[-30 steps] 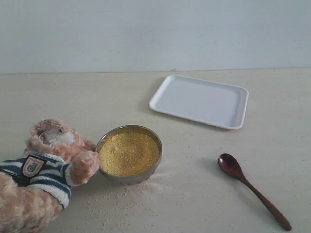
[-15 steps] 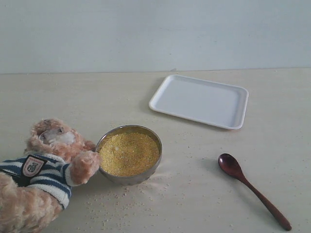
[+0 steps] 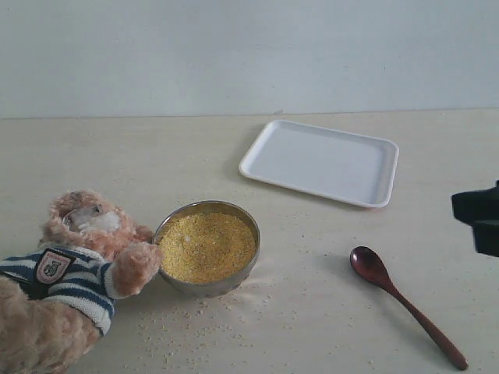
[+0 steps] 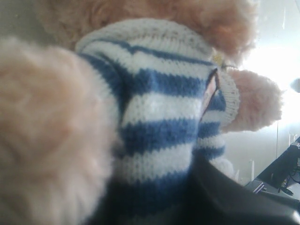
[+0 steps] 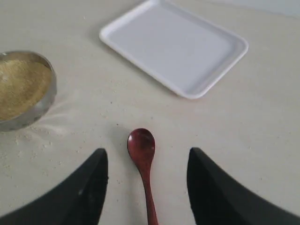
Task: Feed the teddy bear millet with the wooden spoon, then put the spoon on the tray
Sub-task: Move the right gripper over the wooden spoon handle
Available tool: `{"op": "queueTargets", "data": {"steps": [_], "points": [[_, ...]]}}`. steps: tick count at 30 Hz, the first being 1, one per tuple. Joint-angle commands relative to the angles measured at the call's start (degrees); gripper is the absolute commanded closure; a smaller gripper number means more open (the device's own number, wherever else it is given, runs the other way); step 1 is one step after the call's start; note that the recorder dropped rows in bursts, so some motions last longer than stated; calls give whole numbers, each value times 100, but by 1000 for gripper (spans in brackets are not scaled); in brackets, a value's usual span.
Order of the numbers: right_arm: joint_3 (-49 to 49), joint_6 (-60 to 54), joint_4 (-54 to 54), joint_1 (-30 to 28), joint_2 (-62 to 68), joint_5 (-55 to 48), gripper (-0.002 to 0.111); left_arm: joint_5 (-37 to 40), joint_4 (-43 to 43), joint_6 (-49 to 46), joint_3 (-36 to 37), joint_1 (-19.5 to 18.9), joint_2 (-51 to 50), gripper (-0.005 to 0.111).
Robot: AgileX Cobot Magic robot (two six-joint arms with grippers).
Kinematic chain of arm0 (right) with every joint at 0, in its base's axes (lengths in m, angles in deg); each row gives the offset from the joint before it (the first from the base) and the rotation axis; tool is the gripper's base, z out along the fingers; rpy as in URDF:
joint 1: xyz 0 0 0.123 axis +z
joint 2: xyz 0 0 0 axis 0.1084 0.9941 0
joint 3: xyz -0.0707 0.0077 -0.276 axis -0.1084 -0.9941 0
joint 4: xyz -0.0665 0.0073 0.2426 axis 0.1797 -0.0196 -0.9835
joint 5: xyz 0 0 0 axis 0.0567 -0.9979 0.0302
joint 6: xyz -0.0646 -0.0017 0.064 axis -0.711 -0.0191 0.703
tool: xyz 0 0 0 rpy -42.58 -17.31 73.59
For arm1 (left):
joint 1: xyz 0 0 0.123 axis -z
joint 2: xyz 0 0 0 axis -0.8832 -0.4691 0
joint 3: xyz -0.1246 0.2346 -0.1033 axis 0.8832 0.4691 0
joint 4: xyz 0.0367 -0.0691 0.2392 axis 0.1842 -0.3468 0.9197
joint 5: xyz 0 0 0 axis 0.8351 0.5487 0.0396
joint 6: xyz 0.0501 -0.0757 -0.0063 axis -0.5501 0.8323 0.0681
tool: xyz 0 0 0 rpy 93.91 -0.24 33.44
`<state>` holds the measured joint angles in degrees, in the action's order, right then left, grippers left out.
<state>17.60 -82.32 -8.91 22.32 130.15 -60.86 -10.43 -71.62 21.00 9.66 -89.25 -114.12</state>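
- Teddy bear (image 3: 74, 269): we see it lying at the near left corner of the worktop (image 3: 156, 156), with one paw touching the rim of the steel bowl (image 3: 204, 287).
- Millet (image 3: 207, 246): we find it heaped in the bowl, with loose grains (image 3: 195, 319) strewn on the worktop just in front.
- Wooden spoon (image 3: 409, 310): we see it lying flat on the worktop, right of the bowl and nearer than the tray (image 3: 320, 160), which is bare.
- Right fingers (image 5: 86, 192): we see them spread wide above the spoon's handle, one on either side, gripping nothing.
- Left fingers (image 4: 220, 197): we see only one dark part against the bear's striped shirt. We cannot tell their spread or whether they hold the bear.
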Motion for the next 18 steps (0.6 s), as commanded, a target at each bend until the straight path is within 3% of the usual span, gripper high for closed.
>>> {"op": "queueTargets", "data": {"steps": [1, 8, 18], "points": [[-197, -144, -195, -9, 850, 630, 55, 93, -66, -15, -19, -14, 43, 102], [-495, -348, -402, -9, 1464, 989, 55, 93, -66, -15, -19, -14, 43, 102], [-612, -1043, -500, -9, 1904, 721, 55, 93, -66, -15, -19, -14, 43, 102]]}}
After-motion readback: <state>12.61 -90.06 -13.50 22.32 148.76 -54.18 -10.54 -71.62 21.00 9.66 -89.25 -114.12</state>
